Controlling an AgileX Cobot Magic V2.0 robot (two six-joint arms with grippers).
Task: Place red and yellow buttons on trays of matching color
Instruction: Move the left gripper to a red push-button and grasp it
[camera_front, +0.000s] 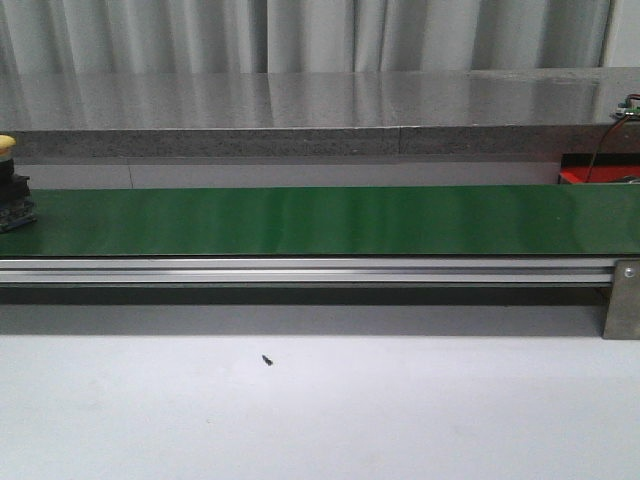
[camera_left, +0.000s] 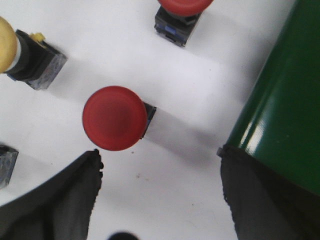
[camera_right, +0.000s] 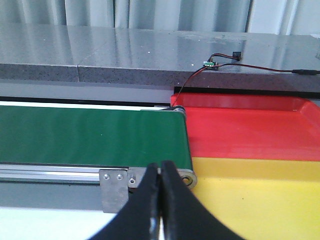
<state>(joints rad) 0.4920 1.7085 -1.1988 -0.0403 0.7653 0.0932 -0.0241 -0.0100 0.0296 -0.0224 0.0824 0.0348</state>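
Your left gripper (camera_left: 157, 192), jaws wide and empty, hangs over a red button (camera_left: 115, 118) standing just ahead of its fingertips. Your right gripper (camera_right: 160, 195), closed on nothing, waits by the red tray (camera_right: 250, 132) and yellow tray (camera_right: 260, 195).

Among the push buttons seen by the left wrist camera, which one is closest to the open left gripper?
The red mushroom-head button standing just ahead of the left gripper. The other red button and the yellow button lie farther away.
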